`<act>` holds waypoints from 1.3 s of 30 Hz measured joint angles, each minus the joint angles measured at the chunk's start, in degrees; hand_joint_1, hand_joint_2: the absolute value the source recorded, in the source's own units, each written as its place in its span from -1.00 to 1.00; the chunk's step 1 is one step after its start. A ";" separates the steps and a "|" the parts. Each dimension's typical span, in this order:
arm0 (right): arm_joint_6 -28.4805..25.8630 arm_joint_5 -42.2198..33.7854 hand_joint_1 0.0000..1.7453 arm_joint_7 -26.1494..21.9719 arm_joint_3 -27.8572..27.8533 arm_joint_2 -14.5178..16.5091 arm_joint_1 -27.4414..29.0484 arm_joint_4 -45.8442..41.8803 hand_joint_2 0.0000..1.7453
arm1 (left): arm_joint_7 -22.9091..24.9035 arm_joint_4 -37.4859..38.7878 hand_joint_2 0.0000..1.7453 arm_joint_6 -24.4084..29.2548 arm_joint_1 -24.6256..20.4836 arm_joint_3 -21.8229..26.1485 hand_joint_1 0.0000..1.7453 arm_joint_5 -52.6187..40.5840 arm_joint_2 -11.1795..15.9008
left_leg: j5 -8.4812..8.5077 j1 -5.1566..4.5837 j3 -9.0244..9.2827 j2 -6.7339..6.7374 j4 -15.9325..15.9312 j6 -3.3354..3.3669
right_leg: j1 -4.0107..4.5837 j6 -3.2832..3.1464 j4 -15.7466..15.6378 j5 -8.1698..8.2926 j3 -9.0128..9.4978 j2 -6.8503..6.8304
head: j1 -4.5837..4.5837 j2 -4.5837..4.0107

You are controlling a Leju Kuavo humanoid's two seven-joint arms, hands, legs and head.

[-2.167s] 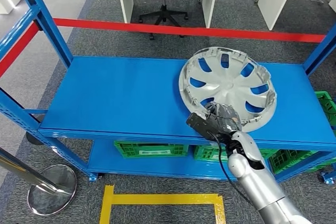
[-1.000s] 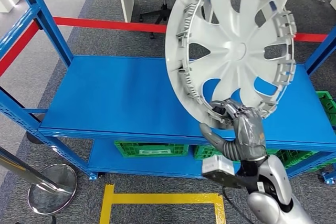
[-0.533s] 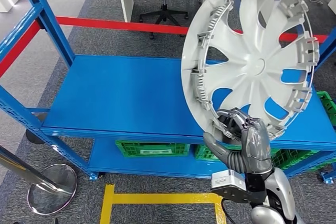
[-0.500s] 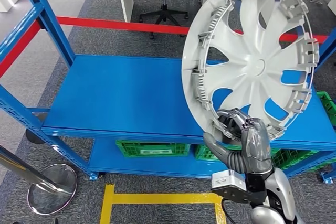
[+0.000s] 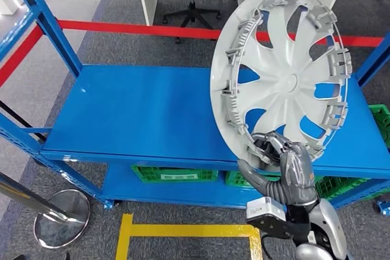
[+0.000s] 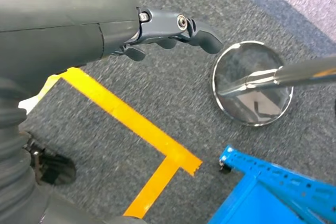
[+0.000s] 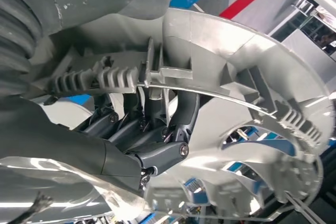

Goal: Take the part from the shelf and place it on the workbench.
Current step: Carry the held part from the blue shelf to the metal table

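A silver hubcap [image 5: 283, 74] stands nearly upright in the air above the right part of the blue shelf [image 5: 138, 114], its ribbed inner side toward me. My right hand [image 5: 287, 165] grips its lower rim, thumb on the near side and fingers hooked through a spoke opening. In the right wrist view the dark fingers [image 7: 166, 140] curl around the hubcap's rim [image 7: 222, 72]. My left hand [image 6: 174, 27] hangs over the grey carpet with nothing in it, fingers loosely extended.
The blue shelf's posts rise at the left [image 5: 50, 28] and right [image 5: 372, 59]. Green crates [image 5: 175, 173] sit on the lower level. A red barrier tape [image 5: 138, 28] runs behind. A chrome stanchion base [image 5: 62, 218] and yellow floor tape [image 5: 184, 232] lie in front.
The hubcap has been lifted off the shelf top and tipped upright in my right hand. Over the last half second it has sunk slightly and the view has shifted a little.
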 joint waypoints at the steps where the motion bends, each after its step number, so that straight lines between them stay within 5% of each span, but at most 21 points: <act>1: 0.13 -0.03 1.00 0.09 -0.01 0.00 0.01 0.00 1.00 | 0.11 0.00 1.00 0.02 -0.03 -0.01 -1.00 -0.03 -0.01 | -0.90 0.04 -0.52 0.02 1.32 -0.24 | -0.09 -0.32 -0.10 -0.04 0.18 -0.08 | -0.07 -0.01; 5: 0.50 -0.12 1.00 0.24 0.01 0.00 0.04 0.02 1.00 | 0.31 0.00 1.00 0.10 0.01 -0.01 -1.00 -0.09 0.03 | -5.57 0.16 -5.73 0.05 12.04 -0.68 | 0.04 -0.88 -0.11 -0.16 0.37 -0.19 | -0.23 0.00; 7: 0.82 -0.28 1.00 0.24 0.01 0.00 0.05 0.04 1.00 | 0.38 0.00 1.00 0.00 0.10 -0.01 -1.00 -0.09 0.06 | -5.33 0.15 -7.47 0.05 14.92 -0.56 | 0.17 -0.97 -0.05 -0.15 0.50 -0.13 | -0.23 0.00; 11: 1.45 -0.98 1.00 0.26 0.01 0.00 0.03 0.09 1.00 | 0.45 0.00 1.00 -0.67 0.04 -0.01 -1.00 -0.07 0.14 | 1.94 -0.06 -2.64 -0.08 3.06 0.43 | 0.38 -0.82 0.07 -0.18 0.61 0.19 | -0.18 0.00; 16: 1.80 -1.28 1.00 0.22 -0.02 -0.01 0.05 0.15 1.00 | 0.35 0.00 1.00 -0.92 -0.02 0.00 -1.00 -0.02 0.15 | 2.80 -0.13 -2.27 -0.12 -0.30 1.43 | 0.43 0.64 0.44 -0.28 -0.55 0.26 | -0.11 0.00; 18: 1.85 -1.34 1.00 0.22 -0.06 -0.02 0.07 0.24 1.00 | 0.35 0.00 1.00 -1.01 -0.08 0.01 -1.00 0.02 0.11 | 3.48 0.04 -2.59 0.00 -0.79 2.16 | 0.45 0.94 4.10 -3.71 -1.89 0.18 | 0.16 -0.01; 20: 1.93 -1.33 1.00 0.19 -0.08 -0.02 0.08 0.41 1.00 | 0.35 0.00 1.00 -1.07 -0.12 0.01 -1.00 0.03 0.14 | 4.11 -0.16 -3.32 0.07 -0.78 2.53 | 0.51 1.06 10.96 -8.16 -4.05 0.15 | 0.42 -0.01; 22: 2.04 -1.34 1.00 0.16 -0.07 -0.02 0.10 0.56 1.00 | 0.35 0.00 1.00 -1.11 -0.12 0.01 -1.00 0.04 0.15 | 4.84 -0.38 -4.23 0.13 -0.75 2.59 | 0.54 1.06 14.34 -9.51 -4.25 0.14 | 0.44 0.00; 23: 2.11 -1.36 1.00 0.16 -0.07 -0.02 0.10 0.60 1.00 | 0.35 0.00 1.00 -1.14 -0.13 0.01 -1.00 0.04 0.13 | 5.23 -0.46 -4.70 0.14 -0.73 2.57 | 0.57 0.97 13.22 -8.71 -2.98 0.13 | 0.45 0.00; 26: 2.29 -1.58 1.00 0.19 -0.09 -0.02 0.05 0.62 1.00 | 0.35 0.00 1.00 -1.21 -0.16 0.01 -1.00 0.08 0.02 | 6.55 -0.59 -5.91 0.09 -0.63 2.18 | 0.83 0.37 2.09 -5.27 4.62 0.07 | 0.40 0.00; 28: 2.34 -1.86 1.00 0.23 -0.15 -0.02 0.05 0.61 1.00 | 0.37 0.00 1.00 -1.21 -0.17 0.01 -1.00 0.10 -0.04 | 7.47 -0.58 -6.20 0.06 -0.65 1.58 | 1.15 0.06 -1.91 -4.85 6.80 0.06 | 0.43 0.00; 31: 2.39 -2.01 1.00 0.26 -0.14 -0.02 0.11 0.61 1.00 | 0.43 0.00 1.00 -1.11 -0.09 0.02 -1.00 0.09 -0.07 | 7.99 -0.42 -6.56 -0.09 -0.70 0.45 | 1.21 -0.81 -2.31 -3.57 5.80 0.02 | 0.65 0.00; 33: 2.42 -2.00 1.00 0.27 -0.07 -0.02 0.12 0.61 1.00 | 0.45 0.00 1.00 -1.00 -0.02 0.03 -1.00 0.08 -0.08 | 4.12 -0.29 -7.51 -0.21 2.10 -0.30 | 0.93 -1.66 -2.59 -2.19 4.89 -0.19 | 0.43 0.00; 36: 2.51 -2.01 1.00 0.38 -0.01 -0.02 0.23 0.64 1.00 | 0.46 0.00 1.00 -0.96 -0.11 0.03 -1.00 0.09 -0.10 | -3.61 0.09 -8.92 -0.17 11.90 -1.14 | 0.94 -1.97 -2.36 -0.38 3.02 -0.33 | 0.16 0.00; 38: 2.70 -2.02 1.00 0.47 -0.01 -0.02 0.26 0.75 1.00 | 0.48 0.00 1.00 -0.95 -0.14 0.03 -1.00 0.12 -0.10 | -3.40 0.25 -7.44 -0.16 14.06 -1.37 | 0.95 -1.85 -1.94 0.57 1.40 -0.39 | 0.16 0.00; 39: 2.85 -2.02 1.00 0.51 -0.01 -0.02 0.26 0.80 1.00 | 0.49 0.00 1.00 -0.98 -0.16 0.03 -1.00 0.13 -0.09 | -2.09 0.31 -5.32 -0.16 12.00 -1.33 | 0.95 -1.74 -1.67 0.95 0.63 -0.41 | 0.15 0.00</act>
